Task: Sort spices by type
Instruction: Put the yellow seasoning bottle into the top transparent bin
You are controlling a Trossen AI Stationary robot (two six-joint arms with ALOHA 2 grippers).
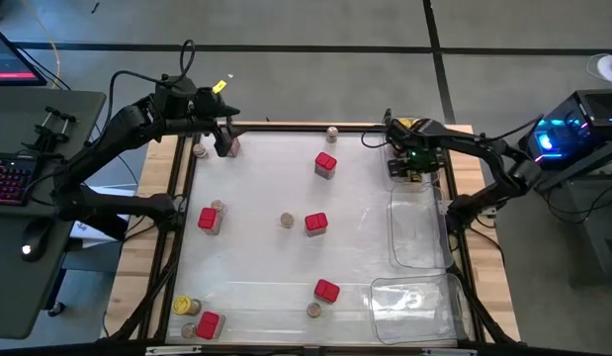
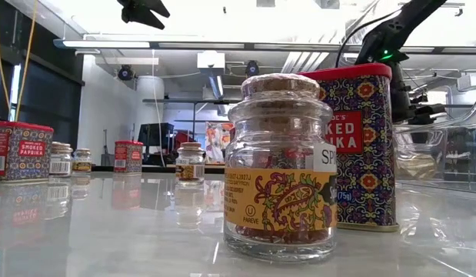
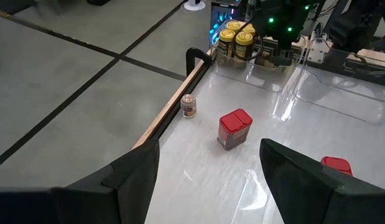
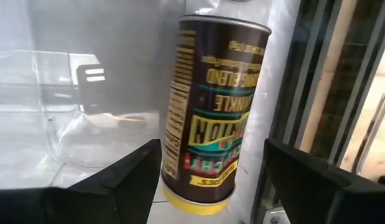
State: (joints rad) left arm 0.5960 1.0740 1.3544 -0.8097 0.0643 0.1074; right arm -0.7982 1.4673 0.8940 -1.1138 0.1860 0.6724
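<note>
My right gripper is open at the table's far right corner, pointing down. In the right wrist view my right gripper has one finger on either side of the lid end of a dark jar with a yellow lid, and a light strip shows between the jar and one finger. Other yellow-lidded jars stand beside it. Red tins and small cork-topped jars stand scattered on the white table, and one yellow-lidded jar stands near left. My left gripper hangs open and empty above the far left.
Two clear plastic trays lie along the table's right side. A dark frame rail runs close beside the jar. A cork-topped jar and a red tin stand close to the low camera. The table's middle has free room.
</note>
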